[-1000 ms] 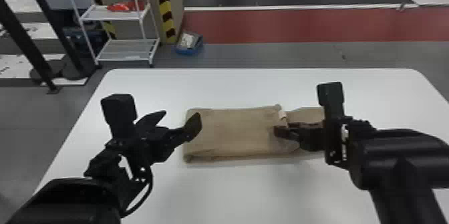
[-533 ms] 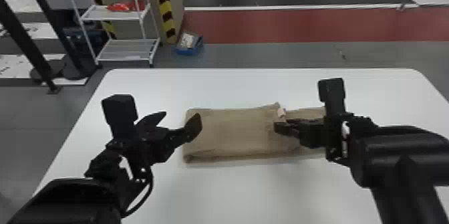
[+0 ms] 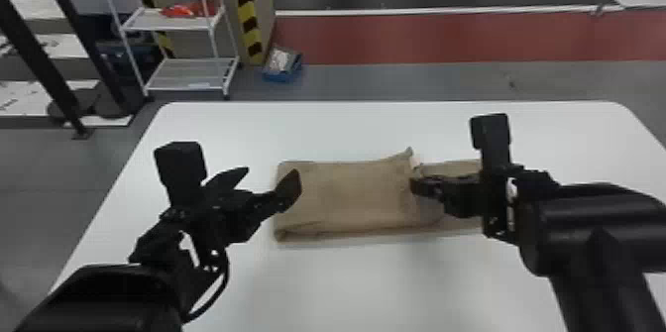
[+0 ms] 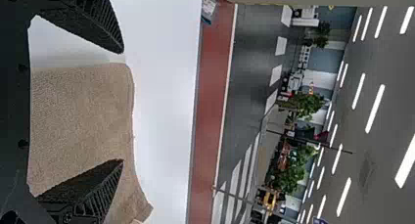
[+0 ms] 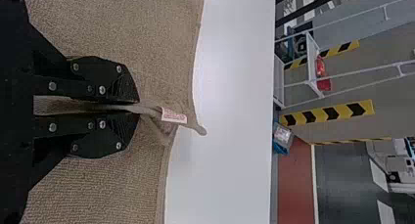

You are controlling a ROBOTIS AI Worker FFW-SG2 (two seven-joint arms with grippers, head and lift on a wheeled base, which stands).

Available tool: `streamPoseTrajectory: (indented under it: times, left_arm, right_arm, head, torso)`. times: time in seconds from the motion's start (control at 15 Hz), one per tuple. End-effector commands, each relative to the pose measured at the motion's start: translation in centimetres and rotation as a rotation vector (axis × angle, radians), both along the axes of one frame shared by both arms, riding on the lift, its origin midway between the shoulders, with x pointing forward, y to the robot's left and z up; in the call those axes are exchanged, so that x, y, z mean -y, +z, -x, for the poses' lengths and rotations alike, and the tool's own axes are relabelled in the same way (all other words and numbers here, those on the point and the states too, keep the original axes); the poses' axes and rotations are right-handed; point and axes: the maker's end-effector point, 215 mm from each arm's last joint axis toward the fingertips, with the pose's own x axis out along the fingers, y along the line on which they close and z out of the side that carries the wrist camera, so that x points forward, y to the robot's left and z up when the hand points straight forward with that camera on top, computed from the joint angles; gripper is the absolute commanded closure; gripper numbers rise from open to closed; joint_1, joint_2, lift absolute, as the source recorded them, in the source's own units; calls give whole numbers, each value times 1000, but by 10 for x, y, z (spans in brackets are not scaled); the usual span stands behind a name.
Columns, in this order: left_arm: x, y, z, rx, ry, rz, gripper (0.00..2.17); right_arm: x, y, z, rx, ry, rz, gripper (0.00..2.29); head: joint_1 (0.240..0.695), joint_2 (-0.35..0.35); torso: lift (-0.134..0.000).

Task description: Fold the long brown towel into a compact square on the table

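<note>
The brown towel (image 3: 347, 197) lies as a long strip across the middle of the table, its left part folded over in layers. My right gripper (image 3: 418, 188) is at the end of the upper layer; in the right wrist view its fingers (image 5: 112, 82) are shut on that edge, and the right gripper (image 5: 134, 107) has a pinched ridge of towel between them, beside a small white tag (image 5: 173, 116). Left of the towel's left end, my left gripper (image 3: 270, 180) stands open above the table. In the left wrist view the left gripper (image 4: 122, 106) has its fingers spread, with towel (image 4: 83, 121) beyond.
The white table (image 3: 371, 281) extends around the towel on all sides. Beyond its far edge stand a white rack (image 3: 188, 73) and a blue bin (image 3: 282, 66) on the floor.
Over the last second, the right wrist has shifted and tilted slightly, while its fingertips stay at the towel's folded edge. The left arm holds its place.
</note>
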Motion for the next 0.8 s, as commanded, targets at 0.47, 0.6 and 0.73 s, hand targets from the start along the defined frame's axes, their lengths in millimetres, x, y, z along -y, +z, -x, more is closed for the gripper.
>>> streamPoseTrajectory:
  times: [0.47, 0.6, 0.73]
  left_arm:
    - [-1, -2, 1, -4, -4, 1, 87]
    - [-3, -1, 1, -2, -1, 0, 87]
    - [-9, 0, 1, 1, 5, 2, 87]
  right_arm:
    - [-1, 9, 7, 6, -4, -19, 1393]
    - [-4, 29, 10, 35, -3, -37, 1393]
    - [2, 55, 16, 57, -18, -71, 1393]
  head:
    - [695, 61]
    - [695, 63]
    - [695, 67]
  torso:
    - [-123]
    - [-123]
    - [-123]
